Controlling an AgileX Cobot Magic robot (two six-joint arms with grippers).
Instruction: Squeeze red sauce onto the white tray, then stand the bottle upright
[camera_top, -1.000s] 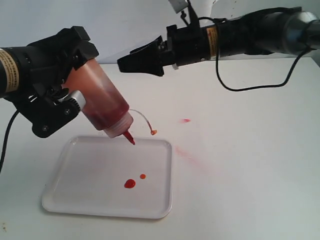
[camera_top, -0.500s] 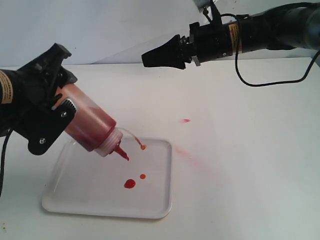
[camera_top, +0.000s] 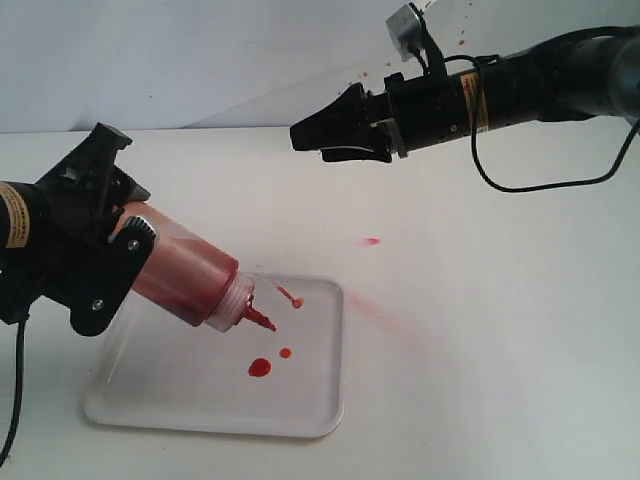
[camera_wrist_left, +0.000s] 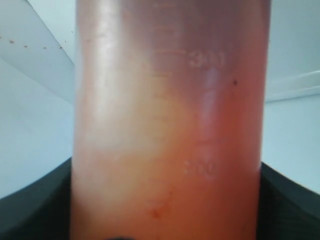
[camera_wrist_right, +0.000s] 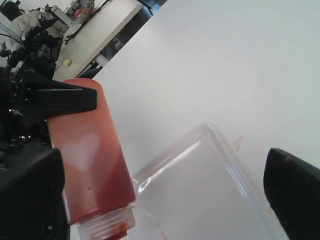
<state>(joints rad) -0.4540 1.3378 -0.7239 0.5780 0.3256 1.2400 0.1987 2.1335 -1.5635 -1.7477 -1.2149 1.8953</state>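
My left gripper (camera_top: 128, 232) is shut on the base end of the bottle (camera_top: 190, 278), which is tilted steeply, its red nozzle (camera_top: 258, 318) pointing down just above the white tray (camera_top: 170, 395). The thin tethered cap (camera_top: 297, 300) hangs down to the tray's far part. Two round drops of red sauce (camera_top: 259, 367) lie mid-tray. In the left wrist view the bottle (camera_wrist_left: 170, 125) fills the picture between the dark fingers (camera_wrist_left: 30, 210). My right gripper (camera_top: 305, 135) hovers open and empty, high behind the tray. Its wrist view shows the bottle (camera_wrist_right: 92, 165) and the tray (camera_wrist_right: 210, 190) beyond the gripper (camera_wrist_right: 162, 200).
Faint pink smears (camera_top: 371, 241) mark the white table right of the tray, and another streak (camera_top: 365, 305) lies beside its far right corner. A black cable (camera_top: 540, 183) loops under the right arm. Pale wall stands behind the table.
The left gripper has dropped and laid the bottle flatter, bringing the nozzle close over the tray and the cap down to it. The right gripper has drawn back to the right.
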